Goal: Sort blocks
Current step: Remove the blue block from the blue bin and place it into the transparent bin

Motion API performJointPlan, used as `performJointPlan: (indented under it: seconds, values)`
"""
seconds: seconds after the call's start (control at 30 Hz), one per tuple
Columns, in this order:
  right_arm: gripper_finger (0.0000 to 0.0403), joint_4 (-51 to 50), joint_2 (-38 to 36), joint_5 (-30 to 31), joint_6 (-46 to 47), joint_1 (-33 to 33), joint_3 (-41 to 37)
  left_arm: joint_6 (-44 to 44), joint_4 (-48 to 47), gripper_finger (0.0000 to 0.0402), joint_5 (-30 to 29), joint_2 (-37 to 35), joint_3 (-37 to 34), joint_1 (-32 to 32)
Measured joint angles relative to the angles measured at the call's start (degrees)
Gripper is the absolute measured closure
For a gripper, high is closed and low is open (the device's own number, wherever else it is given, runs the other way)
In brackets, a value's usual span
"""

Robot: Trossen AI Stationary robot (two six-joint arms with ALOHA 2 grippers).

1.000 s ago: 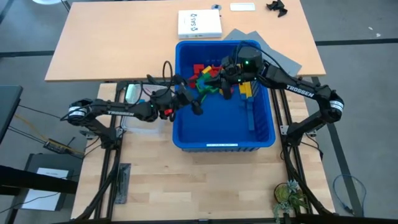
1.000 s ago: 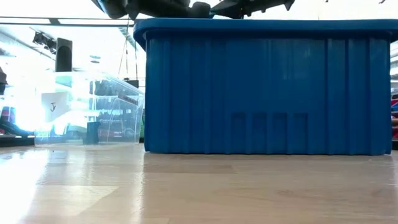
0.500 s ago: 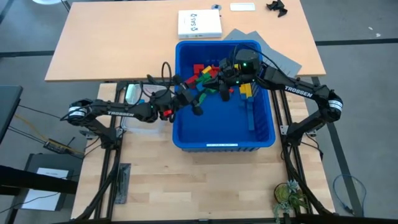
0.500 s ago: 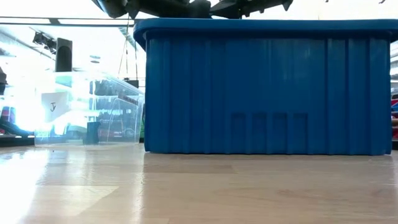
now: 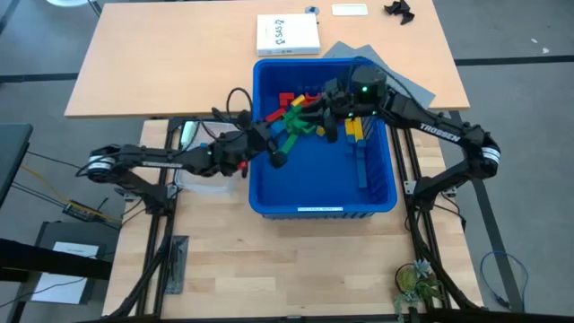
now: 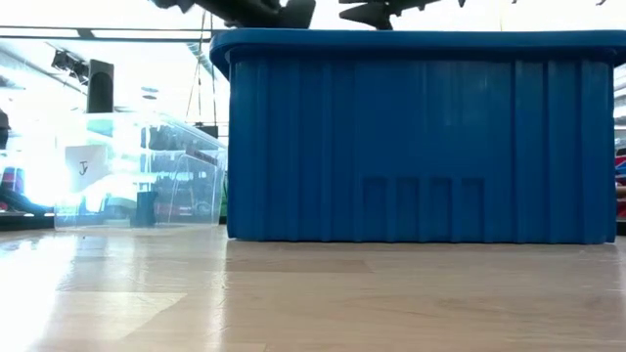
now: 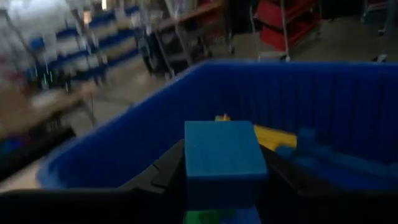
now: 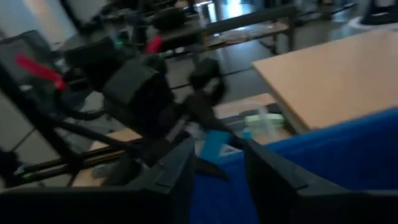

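Left gripper (image 7: 224,186) is pinching a blue block (image 7: 224,158) above the blue bin (image 5: 377,193), frame centre; right gripper (image 5: 309,126), fingers spread, is hovering over the blocks (image 5: 291,112). Lifting clear of the rim seems wise.

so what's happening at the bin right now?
Both arms are over the blue bin, sorting blocks. The left claw is shut on a blue block, raised above the bin floor. The right claw hangs empty and open above the pile of blocks at the bin's far end.
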Motion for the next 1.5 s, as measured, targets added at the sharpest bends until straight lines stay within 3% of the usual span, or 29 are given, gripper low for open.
performJointPlan:
  seconds: [0.13,0.37,0.6,0.77,0.97,1.13,1.33,1.5]
  values:
    - [0.0243,-6.8,-1.5,1.3,-2.0,-3.1,0.1,-9.5,-14.1,0.0253,-0.7,-7.3,0.0,0.1]
    - [0.0205,-19.7,0.1,12.3,-15.6,-5.5,0.1,-30.1,-47.1,0.0252,-1.1,-18.7,0.0,2.2]
    - [0.0159,-26.0,5.8,22.5,-19.2,-7.2,0.0,-45.2,-69.3,0.0247,0.0,-22.4,0.0,4.1]
    - [0.0143,-27.7,11.1,22.8,-19.1,-9.2,0.0,-49.8,-74.0,0.0232,3.7,-21.6,0.0,4.4]
    - [0.0141,-29.4,15.7,23.5,-19.0,-11.8,0.0,-52.8,-74.6,0.0163,7.8,-21.5,0.0,4.5]
    - [0.0149,-29.7,19.0,22.0,-15.9,-13.2,0.0,-52.8,-75.1,0.0117,7.6,-21.5,0.0,4.4]
    - [0.0169,-29.8,24.6,23.0,-10.9,-13.4,-0.3,-50.5,-71.7,0.0112,4.1,-21.5,0.0,4.4]
    - [0.0188,-31.3,27.8,23.5,-8.5,-13.6,-0.4,-48.7,-69.8,0.0114,6.0,-21.5,0.0,4.5]
